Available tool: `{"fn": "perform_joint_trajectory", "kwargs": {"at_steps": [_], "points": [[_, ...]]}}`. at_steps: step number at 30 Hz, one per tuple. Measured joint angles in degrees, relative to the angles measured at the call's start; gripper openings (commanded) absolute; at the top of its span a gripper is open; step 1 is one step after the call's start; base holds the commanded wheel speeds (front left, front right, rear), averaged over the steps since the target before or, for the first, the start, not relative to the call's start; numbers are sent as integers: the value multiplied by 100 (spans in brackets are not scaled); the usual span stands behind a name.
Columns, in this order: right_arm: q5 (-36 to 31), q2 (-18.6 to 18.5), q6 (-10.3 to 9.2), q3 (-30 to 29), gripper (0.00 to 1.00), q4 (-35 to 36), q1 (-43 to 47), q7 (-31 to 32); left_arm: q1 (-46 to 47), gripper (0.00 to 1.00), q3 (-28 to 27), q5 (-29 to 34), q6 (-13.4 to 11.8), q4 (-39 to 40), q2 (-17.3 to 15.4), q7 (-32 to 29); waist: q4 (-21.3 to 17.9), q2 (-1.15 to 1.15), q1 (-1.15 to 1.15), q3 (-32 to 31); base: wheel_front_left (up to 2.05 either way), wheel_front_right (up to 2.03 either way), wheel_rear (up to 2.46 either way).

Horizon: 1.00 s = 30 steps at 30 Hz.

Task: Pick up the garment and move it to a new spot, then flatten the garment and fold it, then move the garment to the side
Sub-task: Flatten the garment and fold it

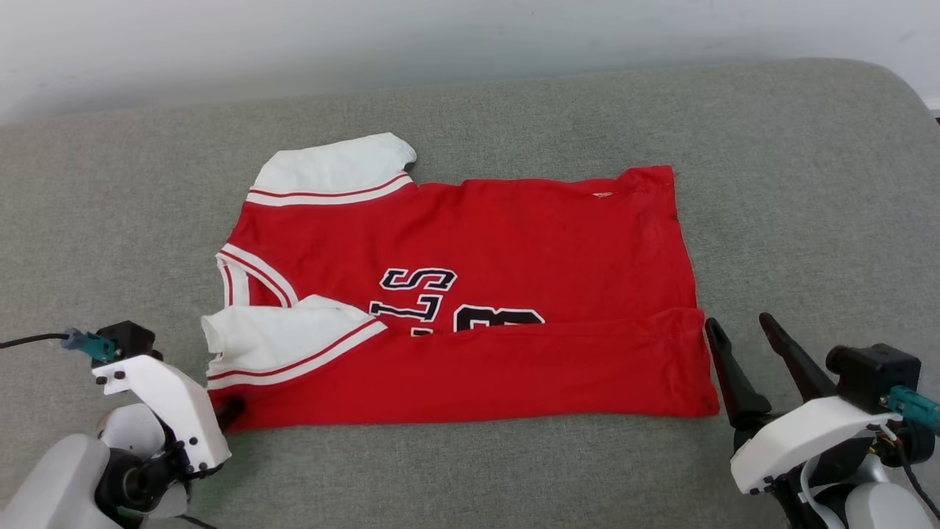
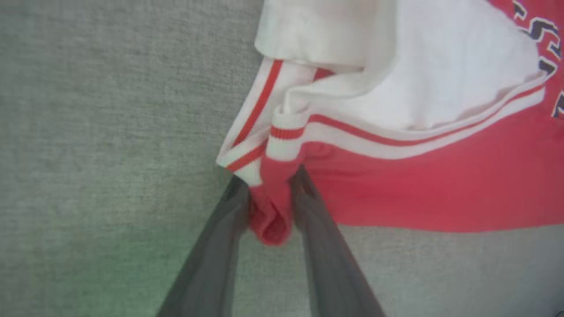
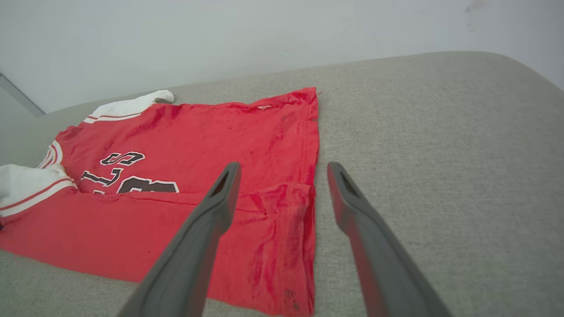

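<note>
The garment, a red jersey with white striped sleeves and black lettering, lies on the grey cushion with its near long edge folded up over the chest. My left gripper is at the near left corner, by the lower sleeve, closing on a bunched fold of red cloth between its two fingers. In the head view that gripper is mostly hidden under its white wrist housing. My right gripper stands open just off the garment's near right hem corner, with nothing between its fingers.
The grey-green cushioned surface stretches around the garment on all sides, with a rounded corner at the far right. A pale wall runs behind it. A cable trails from the left wrist.
</note>
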<state>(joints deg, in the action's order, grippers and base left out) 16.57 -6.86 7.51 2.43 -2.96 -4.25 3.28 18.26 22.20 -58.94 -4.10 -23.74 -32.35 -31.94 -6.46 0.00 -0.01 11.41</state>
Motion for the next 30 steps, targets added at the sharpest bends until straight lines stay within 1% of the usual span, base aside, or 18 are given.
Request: {"fn": "perform_joint_trajectory", "kwargs": {"at_steps": [4, 7, 9, 13, 16, 21, 26, 27, 28, 30], "points": [[229, -120, 0, -37, 100, -46, -64, 356, 48, 0, 25, 41, 210, -103, 127, 310, 76, 0, 1, -23, 0, 0, 0], [417, -236, 0, -161, 100, -155, -141, 957, 49, 0, 40, 158, 244, -64, 189, 610, 155, 0, 1, -85, 0, 0, 0], [553, -303, 0, -272, 100, -299, -179, 1595, 45, 0, 38, 250, 233, 45, 216, 806, 218, 0, 1, -130, 0, 0, 0], [616, -442, 0, -466, 100, -498, -249, 2865, 2, 0, 54, 442, 145, 475, 202, 1066, 383, 0, 1, -192, 0, 0, 0], [614, -445, 0, -474, 100, -597, -403, 3434, -102, 0, 90, 556, -4, 860, 210, 1182, 506, 0, 1, -178, 0, 0, 0], [558, -344, 0, -466, 100, -931, -712, 3720, -152, 0, 125, 667, -148, 1337, 257, 1302, 668, 0, 1, -20, 0, 0, 0], [622, -296, 0, -423, 100, -1454, -1017, 3922, -164, 0, 170, 737, -212, 1538, 308, 1371, 826, 0, 1, 115, 0, 0, 0], [648, -296, -2, -413, 48, -1517, -1060, 3955, -172, 0, 177, 746, -221, 1556, 311, 1377, 851, 0, 1, 126, 0, 0, 0], [680, -304, -3, -410, 0, -1567, -1093, 3968, -190, 0, 180, 764, -232, 1573, 315, 1402, 870, 0, 1, 132, 0, 0, 0], [716, -327, -3, -376, 0, -1636, -1135, 3950, -239, 0, 188, 778, -252, 1589, 326, 1430, 886, 0, 1, 124, 0, 0, 0]]}}
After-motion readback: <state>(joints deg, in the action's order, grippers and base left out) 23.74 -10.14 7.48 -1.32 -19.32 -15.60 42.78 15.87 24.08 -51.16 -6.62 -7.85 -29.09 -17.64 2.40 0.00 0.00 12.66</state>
